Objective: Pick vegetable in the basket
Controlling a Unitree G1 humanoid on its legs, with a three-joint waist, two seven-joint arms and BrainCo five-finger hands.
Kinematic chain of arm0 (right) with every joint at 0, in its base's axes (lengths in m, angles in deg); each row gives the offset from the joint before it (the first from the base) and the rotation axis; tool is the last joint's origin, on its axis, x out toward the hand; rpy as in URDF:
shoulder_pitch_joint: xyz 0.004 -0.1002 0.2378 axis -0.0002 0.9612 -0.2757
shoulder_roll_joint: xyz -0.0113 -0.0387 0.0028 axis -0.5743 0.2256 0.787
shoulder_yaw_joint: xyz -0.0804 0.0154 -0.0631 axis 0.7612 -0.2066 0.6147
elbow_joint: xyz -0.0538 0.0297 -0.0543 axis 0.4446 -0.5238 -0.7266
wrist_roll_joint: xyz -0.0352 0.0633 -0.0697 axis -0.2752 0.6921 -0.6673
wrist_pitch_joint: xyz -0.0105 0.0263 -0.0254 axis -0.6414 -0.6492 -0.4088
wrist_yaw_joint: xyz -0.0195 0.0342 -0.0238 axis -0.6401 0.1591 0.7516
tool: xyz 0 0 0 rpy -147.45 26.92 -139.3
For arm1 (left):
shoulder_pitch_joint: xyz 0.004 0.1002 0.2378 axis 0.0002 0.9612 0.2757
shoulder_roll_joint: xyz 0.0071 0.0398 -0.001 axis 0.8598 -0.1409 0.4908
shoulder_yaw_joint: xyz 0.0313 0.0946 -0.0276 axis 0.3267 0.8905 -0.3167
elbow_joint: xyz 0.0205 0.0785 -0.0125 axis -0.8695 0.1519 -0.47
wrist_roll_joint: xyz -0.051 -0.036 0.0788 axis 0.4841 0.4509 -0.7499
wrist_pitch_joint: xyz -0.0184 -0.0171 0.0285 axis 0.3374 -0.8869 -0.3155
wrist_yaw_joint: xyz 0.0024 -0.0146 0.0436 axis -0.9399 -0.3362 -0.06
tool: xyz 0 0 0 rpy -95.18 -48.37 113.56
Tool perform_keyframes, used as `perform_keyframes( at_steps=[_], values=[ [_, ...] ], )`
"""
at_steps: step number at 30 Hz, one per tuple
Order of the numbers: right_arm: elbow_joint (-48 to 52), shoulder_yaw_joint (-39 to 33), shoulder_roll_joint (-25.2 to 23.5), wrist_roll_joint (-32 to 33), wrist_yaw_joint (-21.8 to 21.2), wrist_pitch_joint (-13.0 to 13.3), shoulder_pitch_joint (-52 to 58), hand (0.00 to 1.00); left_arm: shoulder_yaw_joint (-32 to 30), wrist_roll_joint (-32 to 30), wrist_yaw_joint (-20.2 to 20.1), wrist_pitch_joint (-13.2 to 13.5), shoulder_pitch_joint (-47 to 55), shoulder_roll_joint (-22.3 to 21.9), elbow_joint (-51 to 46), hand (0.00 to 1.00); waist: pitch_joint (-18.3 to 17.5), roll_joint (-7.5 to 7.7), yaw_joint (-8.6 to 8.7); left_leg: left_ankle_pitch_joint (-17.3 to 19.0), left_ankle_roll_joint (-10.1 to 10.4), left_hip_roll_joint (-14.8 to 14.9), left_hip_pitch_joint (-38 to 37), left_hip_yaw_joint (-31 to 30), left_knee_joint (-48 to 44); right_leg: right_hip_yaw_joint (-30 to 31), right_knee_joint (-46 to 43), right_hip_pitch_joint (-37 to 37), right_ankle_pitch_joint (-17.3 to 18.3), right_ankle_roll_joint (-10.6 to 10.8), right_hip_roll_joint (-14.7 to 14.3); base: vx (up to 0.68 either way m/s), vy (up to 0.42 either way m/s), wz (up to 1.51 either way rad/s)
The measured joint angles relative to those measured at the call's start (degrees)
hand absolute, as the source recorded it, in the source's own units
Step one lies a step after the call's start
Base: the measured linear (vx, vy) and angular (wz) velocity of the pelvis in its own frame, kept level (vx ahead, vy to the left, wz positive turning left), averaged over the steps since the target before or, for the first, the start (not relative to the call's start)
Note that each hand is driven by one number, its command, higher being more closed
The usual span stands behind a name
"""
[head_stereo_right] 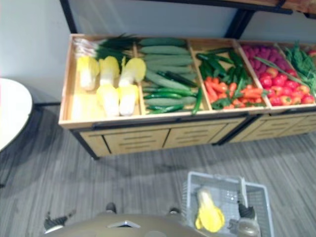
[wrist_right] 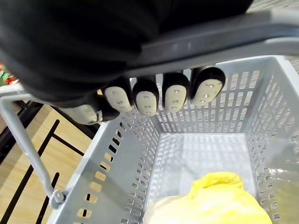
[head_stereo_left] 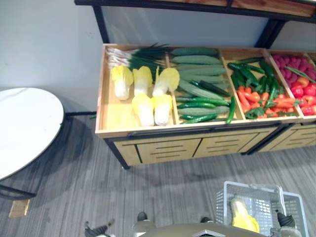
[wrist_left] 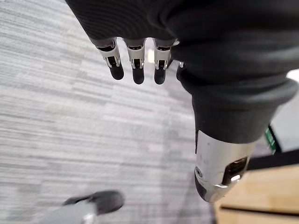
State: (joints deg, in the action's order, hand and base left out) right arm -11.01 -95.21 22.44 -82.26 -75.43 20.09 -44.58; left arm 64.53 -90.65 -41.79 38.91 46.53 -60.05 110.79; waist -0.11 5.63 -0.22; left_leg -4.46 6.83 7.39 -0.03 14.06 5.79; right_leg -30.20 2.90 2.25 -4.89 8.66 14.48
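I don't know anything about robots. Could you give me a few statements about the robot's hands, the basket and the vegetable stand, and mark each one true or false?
1. The grey basket already holds a yellow cabbage. True.
2. The right hand is curled round the basket's handle. True.
3. The left hand holds a cucumber. False: it is open and empty, above the floor.
4. On the stand, the cucumbers share a compartment with the stand's cabbages. False: they fill the next compartment to the right.
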Motion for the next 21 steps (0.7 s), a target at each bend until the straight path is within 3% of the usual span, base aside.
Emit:
perform_keyframes(
  at_steps=[2, 7, 16, 21],
  values=[
    [-0.48, 0.0, 0.02, 0.47, 0.09, 0.18, 0.02, 1.0, 3.4, -1.74, -2.54, 0.13, 0.0, 0.05, 0.41, 0.0, 0.06, 0.09, 0.11, 0.0, 0.0, -0.07, -0.03, -1.08, 0.0, -0.73, -2.57, -0.15, 1.71, 0.32, 0.64, 0.04, 0.001, 0.24],
    [-0.85, 0.06, 0.03, 0.47, 0.09, 0.28, -0.36, 1.0, 6.4, -1.61, -3.29, 0.36, -1.48, 0.3, 0.82, 0.0, 0.37, 0.28, 0.15, 0.03, 0.04, 0.32, -0.13, -1.79, -0.02, -0.59, -6.17, -1.11, 4.18, 0.45, 1.01, 0.04, -0.018, 0.07],
    [-0.88, 2.21, 0.36, 0.47, 0.1, 0.14, -2.39, 1.0, 7.94, 1.01, -3.7, 0.54, -2.23, 0.4, 1.46, 0.0, 2.49, -0.38, 0.07, 0.76, 1.0, 1.96, -2.75, 2.68, -0.32, 4.33, -4.85, -1.41, 4.16, 0.18, -1.15, 0.04, -0.027, -0.25],
    [-0.88, 2.2, 1.05, 0.5, 0.1, 0.1, -2.34, 1.0, 8.86, 0.97, -3.97, 1.49, -2.72, 0.09, 1.46, 0.0, 3.32, -1.74, 0.31, 1.87, 1.74, 2.81, -5.37, 5.87, -0.35, 7.37, -4.4, -0.86, 4.06, 0.37, -2.29, 0.06, -0.017, -0.35]
  ],
)
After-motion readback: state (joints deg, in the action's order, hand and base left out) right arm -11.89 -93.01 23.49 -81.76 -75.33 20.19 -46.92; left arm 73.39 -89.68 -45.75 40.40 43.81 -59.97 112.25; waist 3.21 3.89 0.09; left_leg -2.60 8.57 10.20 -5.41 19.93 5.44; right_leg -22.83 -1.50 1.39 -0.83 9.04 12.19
